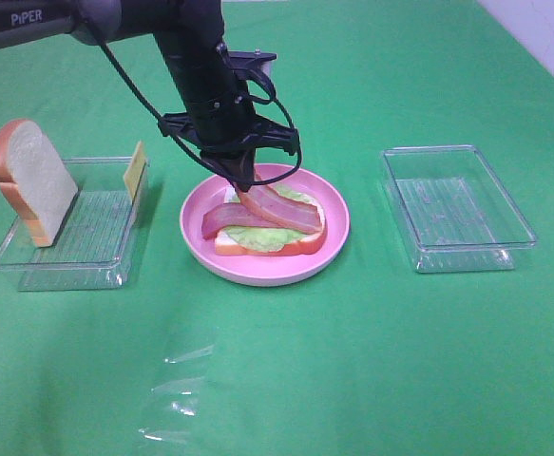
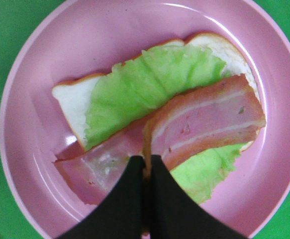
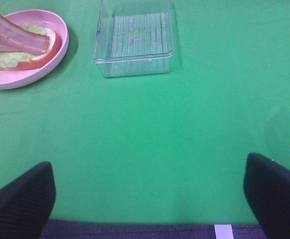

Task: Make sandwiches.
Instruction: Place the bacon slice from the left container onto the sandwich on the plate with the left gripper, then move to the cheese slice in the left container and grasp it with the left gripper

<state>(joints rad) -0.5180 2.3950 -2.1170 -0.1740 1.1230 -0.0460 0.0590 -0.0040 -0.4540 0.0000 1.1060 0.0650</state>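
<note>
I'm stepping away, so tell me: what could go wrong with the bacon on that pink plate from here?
The left end effector pinches only one end of the upper bacon strip; opening might let it slide off the lettuce. It overlaps the lower bacon strip, which could get dragged.

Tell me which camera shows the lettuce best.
Left wrist: the lettuce is close up, lying on the bread slice under the bacon strips. Exterior high shows only its edges; right wrist, a distant sliver.

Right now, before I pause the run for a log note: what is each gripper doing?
Left gripper: closed on the end of the upper bacon strip.
Right gripper: open, holding nothing.
</note>
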